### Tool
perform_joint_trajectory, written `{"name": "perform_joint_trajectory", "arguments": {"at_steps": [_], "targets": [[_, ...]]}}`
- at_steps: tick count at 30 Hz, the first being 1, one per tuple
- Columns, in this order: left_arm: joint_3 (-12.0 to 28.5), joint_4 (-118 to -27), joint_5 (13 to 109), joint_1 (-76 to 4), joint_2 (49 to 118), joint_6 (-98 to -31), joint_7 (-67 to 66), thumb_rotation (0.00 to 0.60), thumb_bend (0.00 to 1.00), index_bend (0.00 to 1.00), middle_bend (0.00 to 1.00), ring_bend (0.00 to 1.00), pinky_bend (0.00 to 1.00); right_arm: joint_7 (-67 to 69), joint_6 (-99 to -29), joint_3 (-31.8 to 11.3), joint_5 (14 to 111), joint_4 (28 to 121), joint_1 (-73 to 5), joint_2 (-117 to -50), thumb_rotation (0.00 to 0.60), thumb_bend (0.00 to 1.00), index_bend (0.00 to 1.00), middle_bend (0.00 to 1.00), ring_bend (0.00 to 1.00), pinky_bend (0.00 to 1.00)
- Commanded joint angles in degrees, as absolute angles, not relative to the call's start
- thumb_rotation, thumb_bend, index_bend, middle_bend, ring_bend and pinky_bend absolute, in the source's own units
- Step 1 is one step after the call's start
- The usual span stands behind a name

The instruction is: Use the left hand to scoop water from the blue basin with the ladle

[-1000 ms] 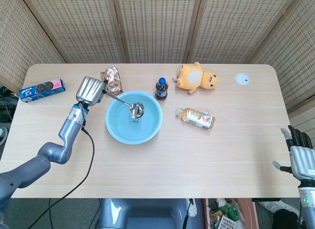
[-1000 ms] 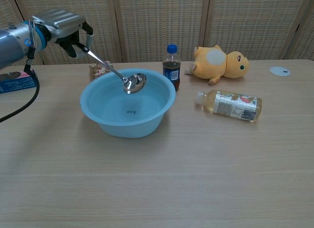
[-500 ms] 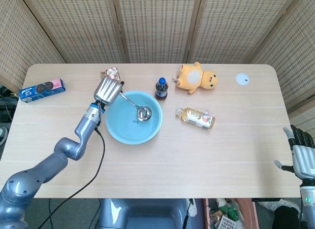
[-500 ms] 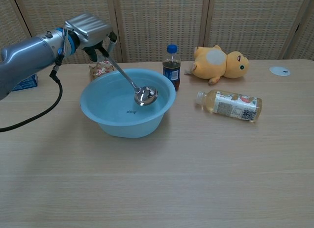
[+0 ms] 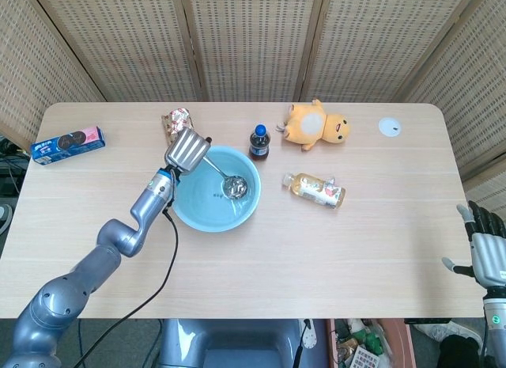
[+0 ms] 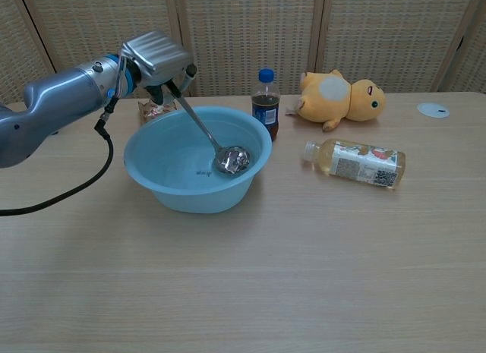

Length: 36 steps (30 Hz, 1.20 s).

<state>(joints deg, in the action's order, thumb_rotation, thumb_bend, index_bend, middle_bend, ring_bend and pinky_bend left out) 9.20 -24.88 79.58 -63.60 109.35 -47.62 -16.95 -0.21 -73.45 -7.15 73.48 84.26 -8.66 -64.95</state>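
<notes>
The blue basin (image 5: pixel 190 214) (image 6: pixel 163 190) sits left of the table's middle, with water in it. My left hand (image 5: pixel 186 149) (image 6: pixel 156 57) hovers over its back left rim and grips the handle of the metal ladle (image 5: pixel 221 174) (image 6: pixel 203 133). The handle slants down to the right. The ladle's bowl (image 5: pixel 236 187) (image 6: pixel 232 161) lies low inside the basin near its right wall, at the water. My right hand (image 5: pixel 487 247) hangs off the table's front right corner with its fingers apart and holds nothing; only the head view shows it.
A dark cola bottle (image 5: pixel 259 142) (image 6: pixel 265 105) stands just behind the basin's right rim. A tea bottle (image 5: pixel 315 189) (image 6: pixel 355 161) lies to the right, a yellow plush duck (image 5: pixel 318 125) (image 6: pixel 340 97) behind it. A snack pack (image 5: pixel 175 120), a cookie box (image 5: pixel 68 144) and a white lid (image 5: pixel 389 127) lie further off.
My left hand has moved right and forward over the basin's rim. The ladle's bowl has gone from above the water's middle down to the right side of the basin.
</notes>
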Motion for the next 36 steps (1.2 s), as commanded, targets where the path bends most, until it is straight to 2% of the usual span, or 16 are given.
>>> {"name": "perform_joint_trajectory", "arguments": {"at_steps": [1, 11, 19, 29, 36], "targets": [[9.9, -25.7, 78.9, -63.7, 109.3, -46.8, -15.2, 0.6, 0.58, 0.87, 1.0, 1.0, 1.0, -0.2, -73.4, -7.2, 73.4, 84.2, -8.7, -65.0, 0.6, 0.0, 0.0, 0.0, 0.0, 0.0], [13.9, -35.6, 71.7, -64.6, 103.8, -38.3, -22.0, 0.6, 0.65, 0.89, 1.0, 1.0, 1.0, -0.7, -73.1, -7.1, 73.1, 84.3, -8.8, -65.2, 0.6, 0.0, 0.0, 0.0, 0.0, 0.0], [16.4, -45.6, 65.1, -64.6, 98.0, -37.3, -30.8, 0.6, 0.67, 0.9, 1.0, 1.0, 1.0, -0.7, -72.8, -7.2, 72.9, 84.0, -8.9, -65.2, 0.6, 0.0, 0.0, 0.0, 0.0, 0.0], [17.1, -56.0, 54.2, -65.3, 91.5, -36.6, -41.0, 0.6, 0.67, 0.9, 1.0, 1.0, 1.0, -0.6, -72.8, -7.0, 73.0, 83.8, -8.9, -65.3, 0.6, 0.0, 0.0, 0.0, 0.0, 0.0], [15.3, -64.3, 39.6, -67.9, 85.7, -36.5, -50.5, 0.6, 0.68, 0.9, 1.0, 1.0, 1.0, -0.8, -73.1, -7.1, 73.1, 84.1, -8.9, -65.3, 0.6, 0.0, 0.0, 0.0, 0.0, 0.0]]}}
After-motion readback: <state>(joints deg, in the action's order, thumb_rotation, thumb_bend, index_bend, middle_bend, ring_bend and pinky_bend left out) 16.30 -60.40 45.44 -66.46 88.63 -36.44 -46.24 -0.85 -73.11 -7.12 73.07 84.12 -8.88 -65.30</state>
